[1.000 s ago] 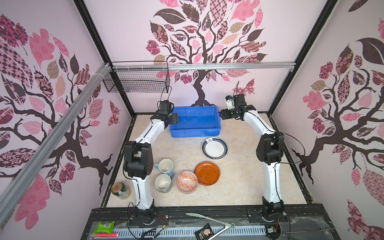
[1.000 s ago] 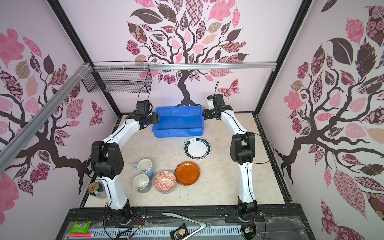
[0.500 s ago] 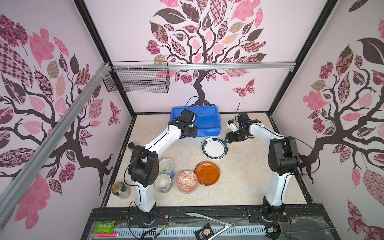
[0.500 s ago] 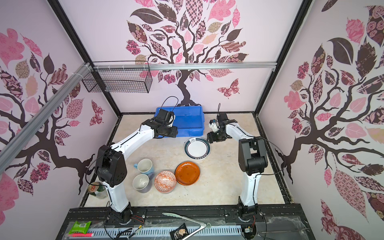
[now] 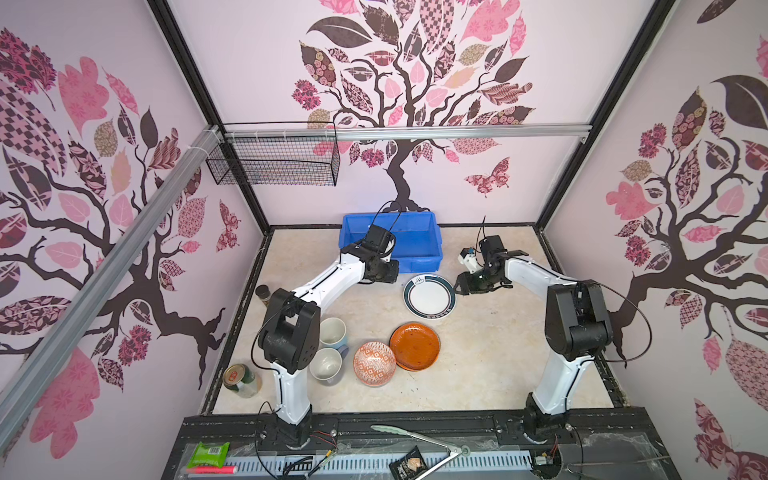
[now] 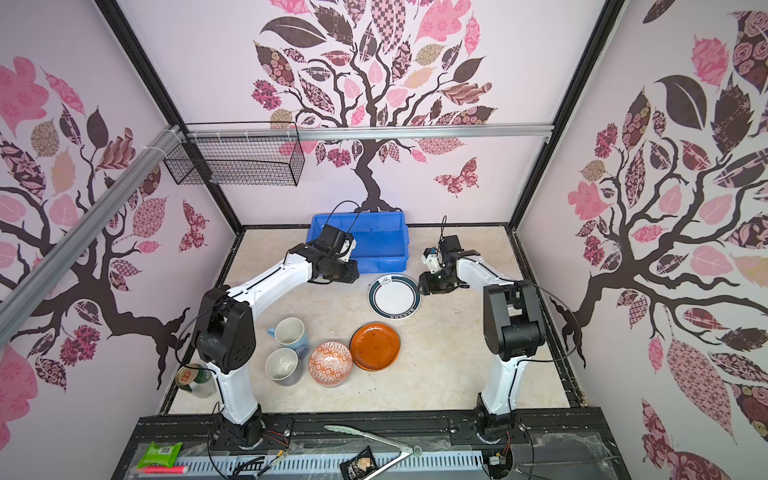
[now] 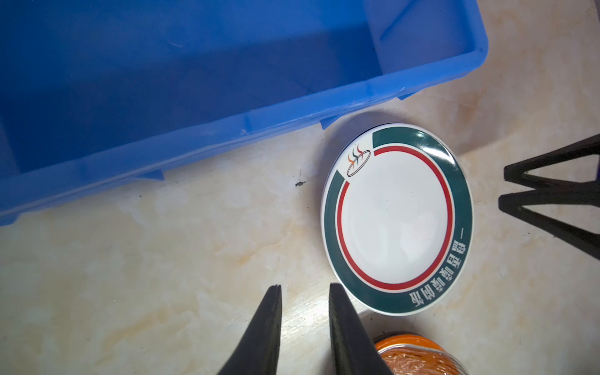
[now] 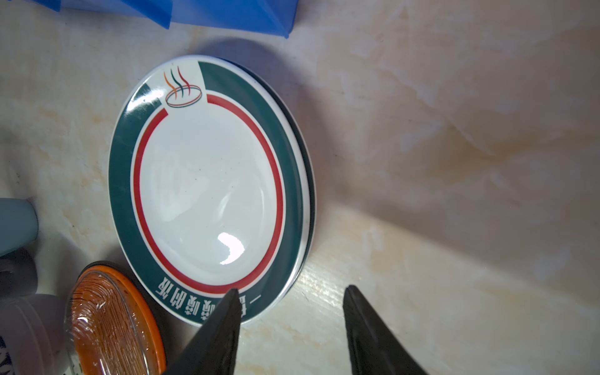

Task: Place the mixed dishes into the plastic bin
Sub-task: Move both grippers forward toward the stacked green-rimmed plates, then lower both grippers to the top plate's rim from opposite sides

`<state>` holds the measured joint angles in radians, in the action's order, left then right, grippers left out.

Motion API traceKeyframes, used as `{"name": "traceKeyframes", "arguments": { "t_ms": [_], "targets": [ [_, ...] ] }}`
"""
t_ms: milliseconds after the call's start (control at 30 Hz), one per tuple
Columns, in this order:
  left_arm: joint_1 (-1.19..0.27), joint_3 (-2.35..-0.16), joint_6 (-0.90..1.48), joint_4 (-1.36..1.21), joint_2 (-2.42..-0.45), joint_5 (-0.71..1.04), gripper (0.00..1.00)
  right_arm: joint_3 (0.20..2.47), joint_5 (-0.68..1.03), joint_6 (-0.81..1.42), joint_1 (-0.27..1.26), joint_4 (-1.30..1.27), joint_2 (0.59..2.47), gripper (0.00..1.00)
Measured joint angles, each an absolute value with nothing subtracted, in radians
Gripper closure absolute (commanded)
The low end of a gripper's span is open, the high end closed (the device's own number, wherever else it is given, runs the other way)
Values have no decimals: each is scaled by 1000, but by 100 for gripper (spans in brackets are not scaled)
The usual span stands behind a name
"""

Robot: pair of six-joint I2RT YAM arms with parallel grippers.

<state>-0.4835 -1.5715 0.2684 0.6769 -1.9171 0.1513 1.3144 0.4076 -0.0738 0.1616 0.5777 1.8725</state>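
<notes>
Plate point(image 5: 429, 296), green-rimmed, on tabletop point(image 5: 498, 353) just outside blue bin point(image 5: 419, 253).

We see a black wire basket point(image 5: 272, 160) hanging from the metal rail point(image 5: 415, 132) at the back left. A small dark-lidded jar point(image 5: 263, 295) stands by the left edge of the marbled tabletop point(image 5: 498, 374); a green can point(image 5: 240, 379) sits at its front left corner. On the front ledge point(image 5: 623, 444) lie tongs point(image 5: 415, 438), a dark packet point(image 5: 407, 465), a green packet point(image 5: 208, 454), and just beside that a pink marker point(image 5: 208, 470).
</notes>
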Motion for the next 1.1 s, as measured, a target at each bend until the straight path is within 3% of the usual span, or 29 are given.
{"name": "traceKeyframes", "arguments": {
  "t_ms": [200, 467, 833, 1100],
  "targets": [
    [-498, -1555, 290, 670, -1977, 204, 87, 1312, 425, -46, 162, 558, 1875, 53],
    [-522, -1555, 302, 667, -2025, 240, 95, 1322, 425, -45, 162, 558, 1884, 51],
    [-538, -1555, 316, 654, -2074, 255, 100, 1338, 428, -41, 162, 562, 1911, 47],
    [-542, -1557, 324, 655, -2135, 253, 100, 1360, 428, -45, 162, 562, 1912, 53]
  ]
}}
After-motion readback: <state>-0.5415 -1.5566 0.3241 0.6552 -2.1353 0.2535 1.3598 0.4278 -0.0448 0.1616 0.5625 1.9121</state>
